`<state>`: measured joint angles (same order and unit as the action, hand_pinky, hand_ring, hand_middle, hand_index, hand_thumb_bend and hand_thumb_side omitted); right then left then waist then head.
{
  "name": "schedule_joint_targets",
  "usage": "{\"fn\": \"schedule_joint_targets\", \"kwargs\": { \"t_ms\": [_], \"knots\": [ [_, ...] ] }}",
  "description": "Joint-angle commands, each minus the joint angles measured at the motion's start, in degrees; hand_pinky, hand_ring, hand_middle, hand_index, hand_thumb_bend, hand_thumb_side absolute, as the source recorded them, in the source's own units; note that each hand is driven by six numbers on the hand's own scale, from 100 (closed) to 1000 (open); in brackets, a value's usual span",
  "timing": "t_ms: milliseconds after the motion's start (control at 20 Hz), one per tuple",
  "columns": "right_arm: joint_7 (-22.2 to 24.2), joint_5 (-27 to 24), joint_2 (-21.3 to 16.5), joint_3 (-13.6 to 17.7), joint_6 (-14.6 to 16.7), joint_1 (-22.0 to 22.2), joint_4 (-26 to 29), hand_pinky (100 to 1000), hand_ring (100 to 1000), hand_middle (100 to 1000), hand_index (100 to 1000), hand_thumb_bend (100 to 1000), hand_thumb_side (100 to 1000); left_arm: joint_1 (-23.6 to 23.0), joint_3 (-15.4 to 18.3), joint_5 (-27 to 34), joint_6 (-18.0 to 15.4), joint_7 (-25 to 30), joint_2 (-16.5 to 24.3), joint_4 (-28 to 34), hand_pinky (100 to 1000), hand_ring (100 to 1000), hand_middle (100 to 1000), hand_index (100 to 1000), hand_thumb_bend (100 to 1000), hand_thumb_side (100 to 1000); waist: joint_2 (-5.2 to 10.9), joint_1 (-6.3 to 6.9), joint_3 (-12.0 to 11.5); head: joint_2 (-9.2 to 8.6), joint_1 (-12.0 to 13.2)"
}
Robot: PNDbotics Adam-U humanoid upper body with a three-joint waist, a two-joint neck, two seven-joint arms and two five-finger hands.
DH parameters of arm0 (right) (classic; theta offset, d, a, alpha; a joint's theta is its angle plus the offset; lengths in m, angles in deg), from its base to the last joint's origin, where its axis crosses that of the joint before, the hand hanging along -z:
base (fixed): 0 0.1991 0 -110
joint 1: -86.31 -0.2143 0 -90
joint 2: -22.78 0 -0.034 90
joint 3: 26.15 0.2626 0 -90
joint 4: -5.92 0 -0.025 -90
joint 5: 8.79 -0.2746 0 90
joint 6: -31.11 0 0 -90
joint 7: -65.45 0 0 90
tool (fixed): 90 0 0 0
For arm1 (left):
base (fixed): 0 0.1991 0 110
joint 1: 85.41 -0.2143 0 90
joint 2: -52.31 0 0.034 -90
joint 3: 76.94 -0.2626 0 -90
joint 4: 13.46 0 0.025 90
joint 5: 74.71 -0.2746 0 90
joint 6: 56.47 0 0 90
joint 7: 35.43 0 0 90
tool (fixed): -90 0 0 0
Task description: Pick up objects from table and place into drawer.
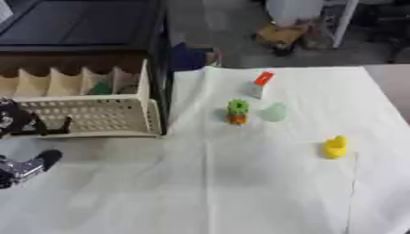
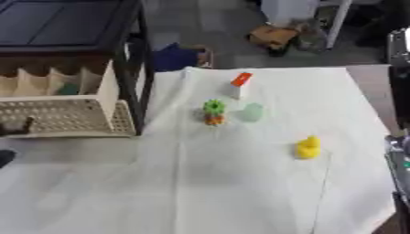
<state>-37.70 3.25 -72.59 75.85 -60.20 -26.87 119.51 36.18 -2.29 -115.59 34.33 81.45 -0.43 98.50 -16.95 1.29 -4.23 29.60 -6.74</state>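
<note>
Judging by the white-covered table (image 1: 240,192), you have most of the job left: the yellow duck toy (image 1: 336,147), green-and-orange stacked toy (image 1: 238,112), pale green cup (image 1: 275,112) and red-topped white block (image 1: 259,84) still lie out. The cream perforated drawer (image 1: 96,116) stands open, something green (image 1: 101,87) already inside. Your left hand (image 1: 24,168) hovers low left; you cannot tell its fingers' state.

one open drawer (image 1: 96,119) stands at the left. right of the drawer, on the white cloth (image 1: 240,183), lie four small objects: one yellow duck (image 1: 336,147), one green-and-orange toy (image 1: 238,112), one pale green piece (image 1: 275,112), one red-topped white block (image 1: 259,84).
</note>
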Motion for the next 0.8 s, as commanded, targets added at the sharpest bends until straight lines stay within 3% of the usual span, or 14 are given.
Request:
{"fn": "schedule_joint_targets", "kwargs": {
  "t_ms": [50,450,800],
  "knots": [
    [-0.32,0.16,-0.95,0.51,0.07,-0.76,0.99,684,575,568,861,317,1000,-0.15,1.54,0.09,0.4,-0.25,2.7,1.63,100,100,100,717,294,1000,1.27,-0.03,-0.09,-0.54,-0.22],
    [-0.43,0.13,-0.94,0.46,0.14,-0.92,0.99,684,576,569,861,314,1000,-1.31,2.02,-0.79,0.75,-0.11,3.46,2.0,100,100,100,696,298,1000,1.2,-0.19,-0.07,-0.69,-0.26],
    [-0.59,0.15,-0.97,0.52,0.21,-1.03,0.99,684,577,570,861,309,1000,-0.77,2.94,0.92,0.34,-1.28,3.07,2.61,100,100,100,677,226,1000,1.24,-0.38,0.03,-0.73,-0.43]
  ]
}}
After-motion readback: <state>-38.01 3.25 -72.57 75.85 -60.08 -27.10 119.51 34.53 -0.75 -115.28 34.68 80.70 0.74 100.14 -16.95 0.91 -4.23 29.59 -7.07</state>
